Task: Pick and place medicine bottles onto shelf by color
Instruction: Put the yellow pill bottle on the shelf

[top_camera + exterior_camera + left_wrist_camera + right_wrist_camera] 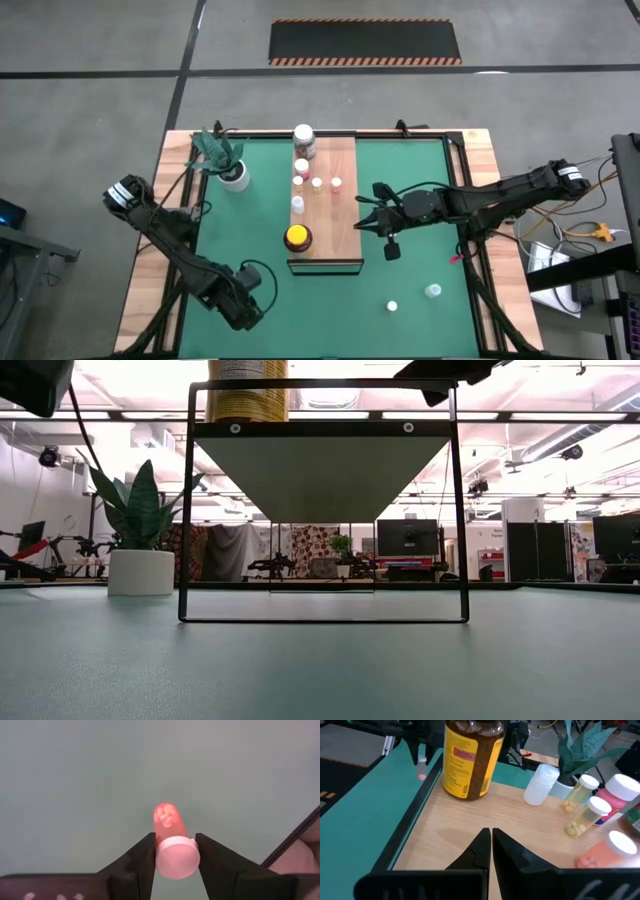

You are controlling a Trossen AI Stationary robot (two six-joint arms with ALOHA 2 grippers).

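Already loaded on shelf (341, 222): amber jar (297, 238) plus several small bottles. Left gripper (174, 851) clamped on pink bottle (172, 842) near bench corner; right gripper (491, 841) closed, empty, over shelf. Remaining: two bottles (432, 291) near right.

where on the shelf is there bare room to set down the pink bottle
The shelf's right half is bare wood, beside the amber jar and under the right gripper. The far left end is crowded with small bottles. The left gripper holds the pink bottle.
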